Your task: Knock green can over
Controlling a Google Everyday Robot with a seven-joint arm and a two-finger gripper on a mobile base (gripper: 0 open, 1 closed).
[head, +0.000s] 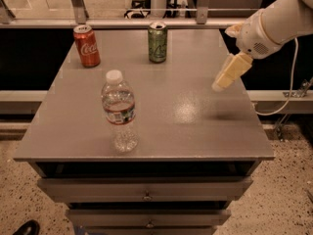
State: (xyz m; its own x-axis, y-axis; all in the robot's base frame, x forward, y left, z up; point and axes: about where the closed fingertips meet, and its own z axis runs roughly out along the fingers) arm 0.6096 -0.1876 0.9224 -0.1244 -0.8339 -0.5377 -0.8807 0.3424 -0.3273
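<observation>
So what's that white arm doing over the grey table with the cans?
The robot's white arm is meant to knock over the small olive-green drink can, which stands upright at the back of the grey table. Its cream-coloured gripper hangs above the table's right side, apart from that can. A red cola can and a clear plastic water bottle stand upright too.
</observation>
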